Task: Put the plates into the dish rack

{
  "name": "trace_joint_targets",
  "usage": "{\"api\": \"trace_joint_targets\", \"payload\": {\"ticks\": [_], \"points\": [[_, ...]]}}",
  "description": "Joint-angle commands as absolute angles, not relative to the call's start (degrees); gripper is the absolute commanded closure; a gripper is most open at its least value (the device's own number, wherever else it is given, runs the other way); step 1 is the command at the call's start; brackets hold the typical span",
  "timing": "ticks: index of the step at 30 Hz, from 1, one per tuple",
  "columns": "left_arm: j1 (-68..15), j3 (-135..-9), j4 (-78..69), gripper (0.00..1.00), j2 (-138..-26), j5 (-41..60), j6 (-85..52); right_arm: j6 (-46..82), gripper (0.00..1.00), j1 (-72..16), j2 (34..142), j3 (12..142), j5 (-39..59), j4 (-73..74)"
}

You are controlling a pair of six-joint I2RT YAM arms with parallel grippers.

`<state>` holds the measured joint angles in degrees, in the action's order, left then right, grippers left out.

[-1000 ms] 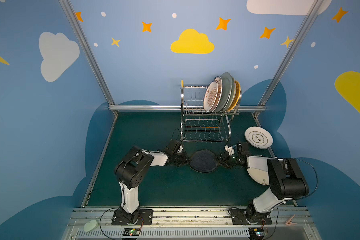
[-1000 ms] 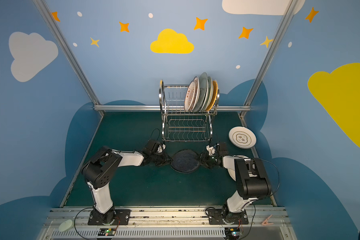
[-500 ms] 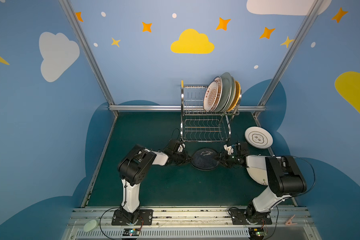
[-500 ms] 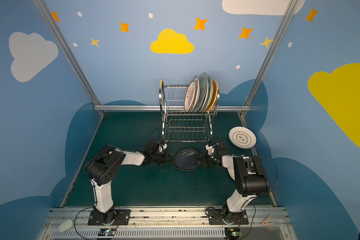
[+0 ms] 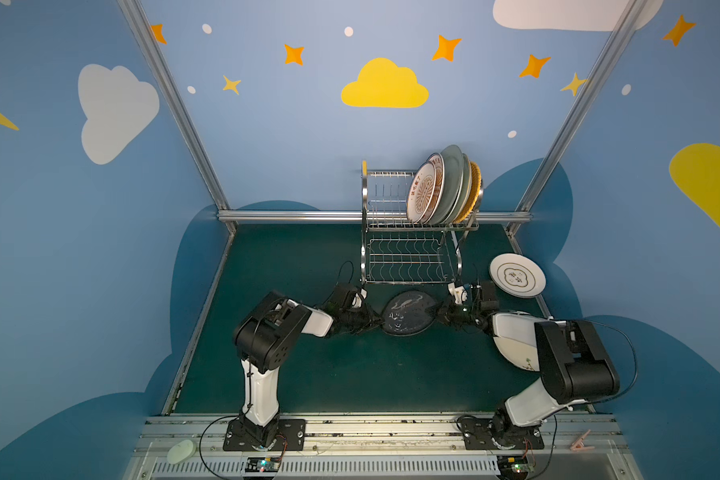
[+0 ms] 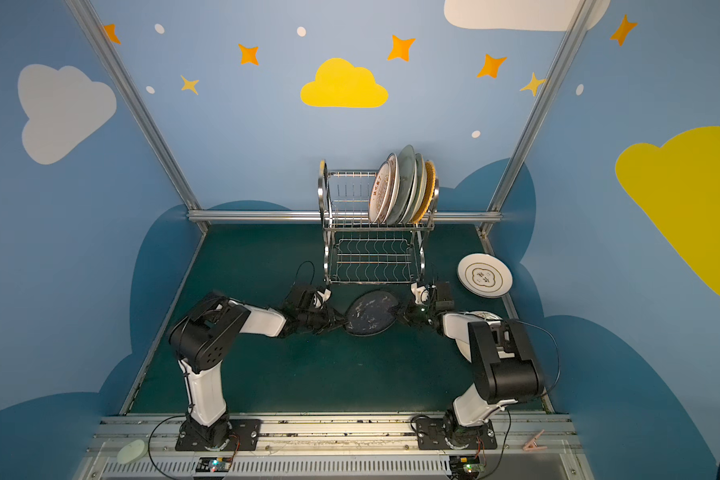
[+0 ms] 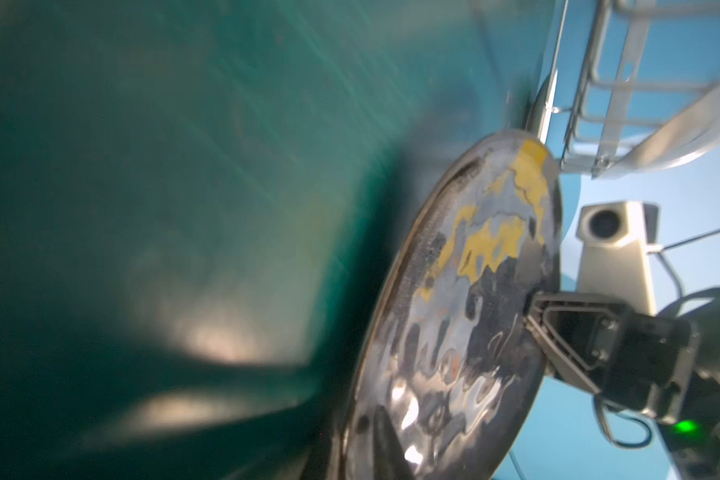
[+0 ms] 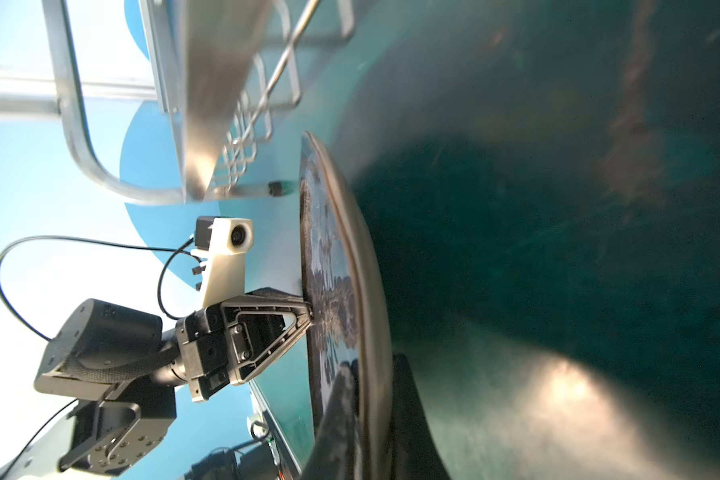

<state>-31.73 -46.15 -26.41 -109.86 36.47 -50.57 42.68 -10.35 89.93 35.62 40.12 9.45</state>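
Note:
A glossy black plate [image 5: 408,312] [image 6: 371,312] hangs tilted just above the green table, in front of the dish rack [image 5: 412,249] [image 6: 375,249]. My right gripper [image 5: 436,312] [image 8: 375,415] is shut on its right rim, one finger on each face. My left gripper [image 5: 377,322] [image 7: 350,457] straddles the left rim; blur hides whether it still presses. Several plates [image 5: 441,187] stand in the rack's upper tier at its right end. A white plate with a gold emblem [image 5: 517,275] lies on the table to the right of the rack. Another white plate [image 5: 516,353] lies partly under my right arm.
The rack's lower wavy-wire shelf [image 5: 408,266] holds nothing and sits just behind the black plate [image 7: 466,311]. Aluminium posts [image 5: 175,108] and a rail [image 5: 292,215] frame the back. A pale green puck [image 5: 180,451] and a pink clip [image 5: 580,442] lie by the front rail.
My right gripper has closed onto the black plate's right rim. The plate has tipped up off the table and moved slightly toward the rack.

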Motion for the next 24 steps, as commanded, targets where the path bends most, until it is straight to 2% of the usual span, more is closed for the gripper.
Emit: {"api": "trace_joint_targets", "payload": {"ticks": [1, 10, 16, 19, 24], "points": [[-32.84, -42.43, -22.20, 0.70, -106.80, 32.77, -49.66, 39.86, 1.00, -12.68, 85.23, 32.77, 38.33, 0.39], [-32.86, -34.86, -19.69, 0.47, -93.10, 25.91, -49.92, 38.67, 1.00, -12.38, 70.67, 34.75, 36.74, -14.50], [-33.65, -32.99, -10.66, 0.37, -78.43, 18.11, -45.92, 39.42, 1.00, -11.04, 65.15, 38.21, 37.44, -22.10], [-36.81, -33.05, -8.12, 0.27, -70.61, 10.90, -39.48, 40.10, 1.00, -9.88, 63.49, 42.23, 37.38, -25.74], [-47.34, -32.00, -12.24, 0.10, -62.10, -2.11, -24.33, 41.91, 1.00, -7.61, 61.29, 46.10, 36.53, -30.92]]}}
